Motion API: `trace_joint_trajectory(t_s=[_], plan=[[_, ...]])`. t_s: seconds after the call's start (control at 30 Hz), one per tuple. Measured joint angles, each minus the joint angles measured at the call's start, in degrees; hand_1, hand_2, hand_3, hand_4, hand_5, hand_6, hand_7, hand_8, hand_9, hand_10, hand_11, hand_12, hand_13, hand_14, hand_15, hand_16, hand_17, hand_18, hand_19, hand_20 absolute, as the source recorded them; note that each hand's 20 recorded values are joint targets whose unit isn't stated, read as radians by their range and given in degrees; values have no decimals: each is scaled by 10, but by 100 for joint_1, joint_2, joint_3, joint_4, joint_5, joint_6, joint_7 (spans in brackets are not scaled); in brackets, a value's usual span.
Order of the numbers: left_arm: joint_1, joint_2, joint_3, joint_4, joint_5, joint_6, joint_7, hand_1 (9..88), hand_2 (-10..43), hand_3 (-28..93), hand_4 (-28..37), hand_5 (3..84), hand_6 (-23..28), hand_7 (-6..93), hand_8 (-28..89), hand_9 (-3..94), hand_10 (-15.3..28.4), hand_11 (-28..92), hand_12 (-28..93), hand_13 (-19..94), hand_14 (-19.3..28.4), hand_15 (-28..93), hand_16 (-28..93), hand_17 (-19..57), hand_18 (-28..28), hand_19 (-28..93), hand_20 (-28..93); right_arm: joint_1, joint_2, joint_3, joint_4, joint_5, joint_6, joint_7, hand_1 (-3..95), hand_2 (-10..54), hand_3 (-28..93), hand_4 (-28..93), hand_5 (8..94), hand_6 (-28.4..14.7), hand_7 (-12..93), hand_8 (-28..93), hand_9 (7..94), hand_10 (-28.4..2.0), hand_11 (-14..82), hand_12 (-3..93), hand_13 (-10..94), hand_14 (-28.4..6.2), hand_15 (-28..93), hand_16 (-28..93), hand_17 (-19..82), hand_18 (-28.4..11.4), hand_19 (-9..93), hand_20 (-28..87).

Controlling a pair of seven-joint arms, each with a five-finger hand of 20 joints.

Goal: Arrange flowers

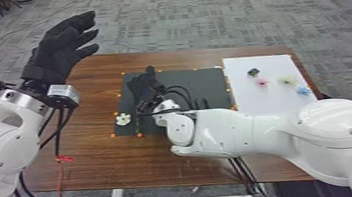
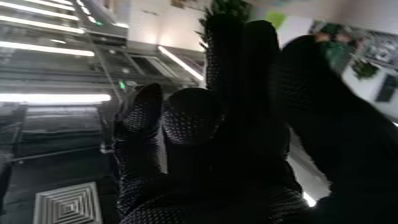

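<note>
White R arm (image 1: 237,132) spans the table (image 1: 115,166), its R hand (image 1: 144,88) part-open, nothing visibly held, over the dark mat (image 1: 202,79), w/ white flower (image 1: 123,119) at mat's left edge, nearside & left of that hand, closer to it than raised, open L hand (image 1: 58,52).

The black-gloved hand (image 2: 235,165) seems loosely extended before bright lights (image 2: 53,97).

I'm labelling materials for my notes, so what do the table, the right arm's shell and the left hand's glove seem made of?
Table: wood or a wood-look laminate, low sheen, judging by its streaky brown grain. Right arm's shell: hard plastic or painted metal, smooth glossy white, with highlights on its curves. Left hand: dull black covering, probably fabric, hardly any shine.
</note>
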Motion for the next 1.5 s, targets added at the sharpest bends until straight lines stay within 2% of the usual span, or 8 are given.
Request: trace_joint_trajectory(t_s=[0.2, 0.47, 0.7, 0.8, 0.93, 1.07, 1.2, 1.5], plan=[[137, -9, -146, -62, 0, 17, 18, 247, -38, 708, -249, 244, 12, 167, -72, 173, 74, 65, 233, 90, 93, 250, 33, -116, 185, 347, 113, 25, 76, 93, -142, 30, -272, 190, 338, -66, 923, -171, 621, -3, 246, -138, 650, -107, 249, 236, 637, -94, 835, 280, 245, -230, 803, 585], [833, -77, -810, -365, 3, 187, 121, 247, -37, 708, -252, 246, 12, 186, -77, 178, 81, 96, 236, 79, 112, 325, 14, -128, 194, 372, 111, -97, 1008, 1359, -1956, 665, -475, 61, 247, -95, 932, -254, 557, -15, 239, -120, 594, -122, 243, 235, 583, -106, 785, 268, 230, -233, 792, 561], [1405, -337, -1110, -527, 13, 252, 129, 247, -39, 714, -254, 253, 18, 199, -87, 178, 91, 134, 214, 71, 120, 366, -13, -132, 198, 386, 107, -985, 2215, 3031, -3455, -165, -421, -94, 297, -95, 823, -282, 418, -42, 255, -124, 443, -124, 258, 223, 500, -105, 800, 240, 194, -216, 752, 540], [1781, -501, -1403, -683, 21, 327, 137, 248, -39, 713, -256, 253, 19, 201, -88, 177, 92, 140, 207, 69, 122, 372, -19, -132, 199, 389, 105, -1742, 2849, 4017, -3766, -471, -435, -321, 354, -95, 758, -283, 406, -39, 260, -131, 433, -120, 258, 221, 490, -103, 803, 235, 191, -212, 744, 530], [2278, -677, -1747, -840, 23, 422, 188, 248, -38, 714, -256, 253, 19, 204, -90, 176, 93, 145, 201, 69, 122, 378, -24, -133, 200, 390, 103, -2742, 3740, 5044, -3759, -663, -232, -430, 332, -95, 791, -283, 418, -35, 267, -135, 451, -119, 254, 216, 500, -98, 805, 228, 194, -210, 746, 529], [2538, -749, -1784, -850, 23, 476, 208, 247, -39, 715, -255, 253, 19, 205, -91, 175, 93, 148, 196, 68, 124, 384, -28, -133, 200, 392, 101, -3939, 4554, 6117, -3775, -1024, -161, 102, 313, -95, 818, -283, 419, -35, 268, -135, 456, -125, 250, 216, 506, -98, 810, 228, 196, -209, 747, 528], [2560, -778, -1756, -844, 23, 476, 204, 247, -39, 714, -255, 253, 20, 206, -91, 174, 93, 151, 193, 68, 124, 386, -31, -133, 200, 392, 100, -5000, 5092, 7037, -3800, -1097, -245, 718, 314, -95, 823, -283, 428, -35, 267, -135, 456, -125, 251, 219, 503, -99, 811, 231, 196, -210, 748, 528], [2651, -797, -1821, -868, 23, 477, 204, 252, -32, 718, -256, 253, 20, 206, -92, 173, 93, 155, 190, 68, 124, 388, -33, -133, 200, 393, 99, -6323, 5448, 7911, -3725, -942, -740, 503, 369, -95, 777, -283, 434, -17, 276, -147, 466, -89, 259, 214, 503, -94, 808, 235, 192, -208, 745, 533]])
